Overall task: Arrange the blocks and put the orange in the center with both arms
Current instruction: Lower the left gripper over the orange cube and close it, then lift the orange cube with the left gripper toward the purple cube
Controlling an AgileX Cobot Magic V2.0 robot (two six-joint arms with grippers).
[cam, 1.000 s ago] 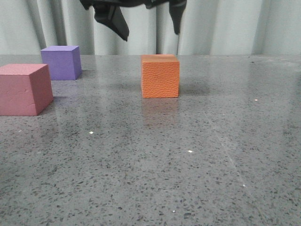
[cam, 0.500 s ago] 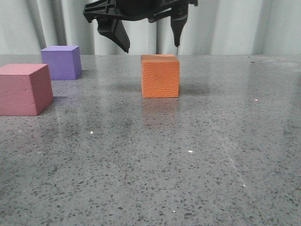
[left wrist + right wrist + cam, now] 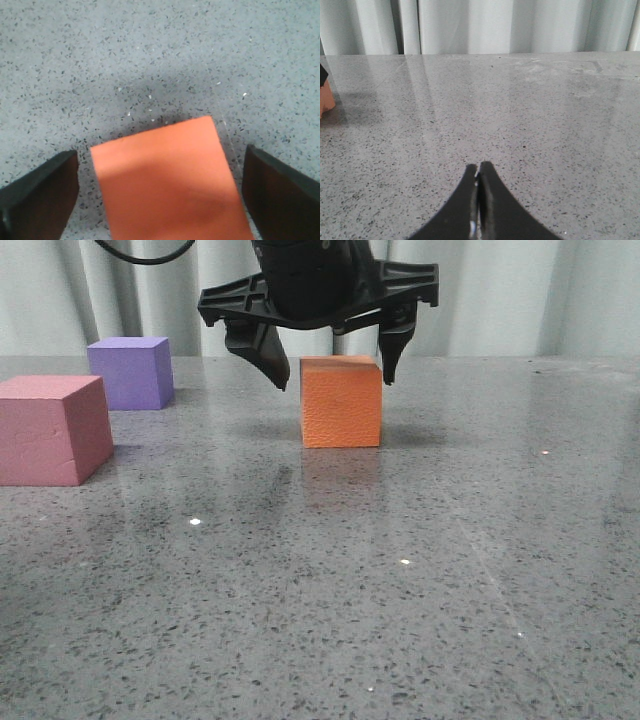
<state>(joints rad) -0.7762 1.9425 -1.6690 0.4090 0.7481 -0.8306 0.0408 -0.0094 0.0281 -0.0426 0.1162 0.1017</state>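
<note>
- at the far left of the front view, the dusty pink-red cube [image 3: 52,430] sits on the grey speckled counter [image 3: 330,590], nearest the camera of the three blocks; neither wrist view catches it.
- just behind it and a little to the right stands the purple cube [image 3: 130,373], apart from the pink one, also seen only from the front.
- near the middle, farther back on the counter, the orange cube [image 3: 341,401] stands flat, with its pebbled face toward the camera.
- the left gripper [image 3: 335,368] hangs over the orange cube with its fingers spread wide, one dark pointed tip on each side of the cube's top edge, not gripping.
- the left wrist view adds what the front cannot: looking down, the orange cube [image 3: 172,182] lies between the two fingers [image 3: 37,195], with a strip of bare counter [image 3: 150,60] on each side of it.
- the right gripper [image 3: 477,197] shows only in its own wrist view: fingers pressed together, holding nothing, low over bare counter [image 3: 530,115], with a sliver of the orange cube [image 3: 325,100] at the frame edge and pale curtains [image 3: 470,25] behind.
</note>
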